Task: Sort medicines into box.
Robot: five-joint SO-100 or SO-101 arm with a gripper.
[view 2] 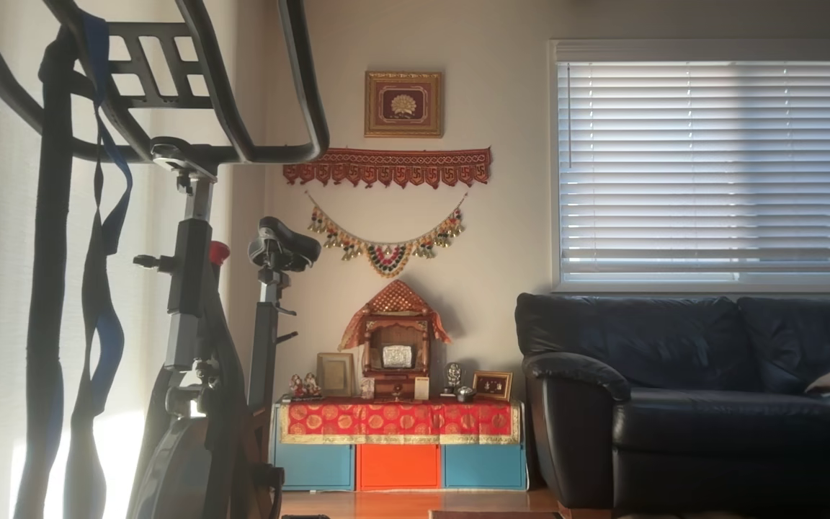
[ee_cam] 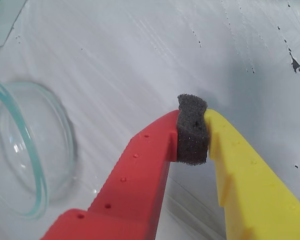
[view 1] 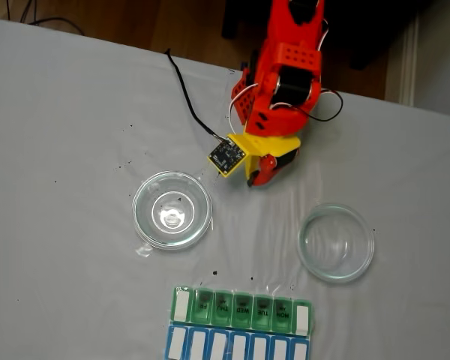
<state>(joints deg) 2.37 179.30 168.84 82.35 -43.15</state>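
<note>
The tool [ee_cam: 192,131] is pinching only its grey foam pad [ee_cam: 192,131], hovering beyond the left glass dish [view 1: 172,209]. The box [view 1: 241,308] (lids shut) is sitting farther from the bench [view 1: 75,150] edge than that dish

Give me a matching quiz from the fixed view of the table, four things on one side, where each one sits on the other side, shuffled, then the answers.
Things:
1. gripper
2. box
3. left glass dish
4. right glass dish

Places in the fixed view:
A. bottom edge, against a blue-and-white row
B. left of centre, below the small circuit board
C. right of centre, above the box's right end
D. upper middle, at the tip of the red arm

Pairs: 1-D, 2-A, 3-B, 4-C
</note>
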